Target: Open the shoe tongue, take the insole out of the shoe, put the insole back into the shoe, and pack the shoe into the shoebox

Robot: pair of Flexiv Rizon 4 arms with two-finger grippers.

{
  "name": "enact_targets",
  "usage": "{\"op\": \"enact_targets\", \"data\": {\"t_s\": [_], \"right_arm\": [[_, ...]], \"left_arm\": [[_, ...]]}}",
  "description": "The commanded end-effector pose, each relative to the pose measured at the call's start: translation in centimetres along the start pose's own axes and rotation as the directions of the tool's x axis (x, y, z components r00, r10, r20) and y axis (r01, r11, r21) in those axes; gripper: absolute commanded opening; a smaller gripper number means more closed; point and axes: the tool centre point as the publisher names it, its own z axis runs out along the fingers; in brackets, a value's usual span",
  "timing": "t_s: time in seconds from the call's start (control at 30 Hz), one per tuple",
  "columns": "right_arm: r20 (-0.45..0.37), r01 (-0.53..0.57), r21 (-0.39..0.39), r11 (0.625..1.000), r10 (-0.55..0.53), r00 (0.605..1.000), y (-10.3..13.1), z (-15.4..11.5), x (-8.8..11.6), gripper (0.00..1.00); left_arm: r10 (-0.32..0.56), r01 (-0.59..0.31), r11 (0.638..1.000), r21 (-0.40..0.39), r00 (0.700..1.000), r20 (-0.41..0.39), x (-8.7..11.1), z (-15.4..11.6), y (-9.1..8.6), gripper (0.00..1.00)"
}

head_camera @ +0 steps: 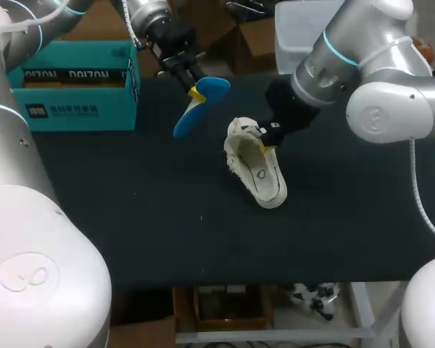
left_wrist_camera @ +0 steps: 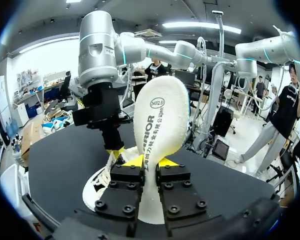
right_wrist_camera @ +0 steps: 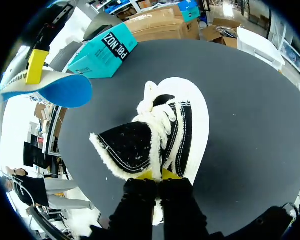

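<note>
The insole (head_camera: 201, 106), blue underneath and white fleece on top, hangs above the table's back middle with my left gripper (head_camera: 196, 92) shut on its narrow middle. In the left wrist view the insole (left_wrist_camera: 160, 125) stands up between the fingers of that gripper (left_wrist_camera: 150, 162). The shoe (head_camera: 256, 168), black with fleece lining and a white sole, stands on its sole at the table's middle. My right gripper (head_camera: 264, 143) is shut on its pulled-back tongue (right_wrist_camera: 127, 147), seen at the gripper (right_wrist_camera: 157, 175) in the right wrist view. The teal shoebox (head_camera: 80, 83) stands open at the back left.
The black table (head_camera: 167, 225) is bare in front of the shoe and to its left. A cardboard box and a white bin (head_camera: 293, 32) sit at the back edge behind my right arm.
</note>
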Motion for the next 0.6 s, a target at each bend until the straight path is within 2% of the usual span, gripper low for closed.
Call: {"op": "enact_targets", "data": {"t_s": [0.03,0.33,0.6], "right_arm": [[-0.003,-0.009,-0.074,0.997,0.008,1.0,-0.2,-0.9,0.1,0.0],[-0.043,-0.041,-0.094,0.995,0.037,0.998,0.6,-0.6,0.5,0.0],[-0.1,-0.026,-0.09,0.996,0.016,0.995,0.5,1.1,-0.5,0.0]], "left_arm": [[0.001,0.001,1.0,0.017,0.993,-0.116,-0.8,-0.4,0.3,0.0],[-0.01,0.014,0.999,0.03,0.99,-0.142,-1.7,-0.5,0.4,0.0],[-0.02,0.024,0.999,0.028,0.988,-0.153,-1.7,-0.2,1.3,0.0]]}}
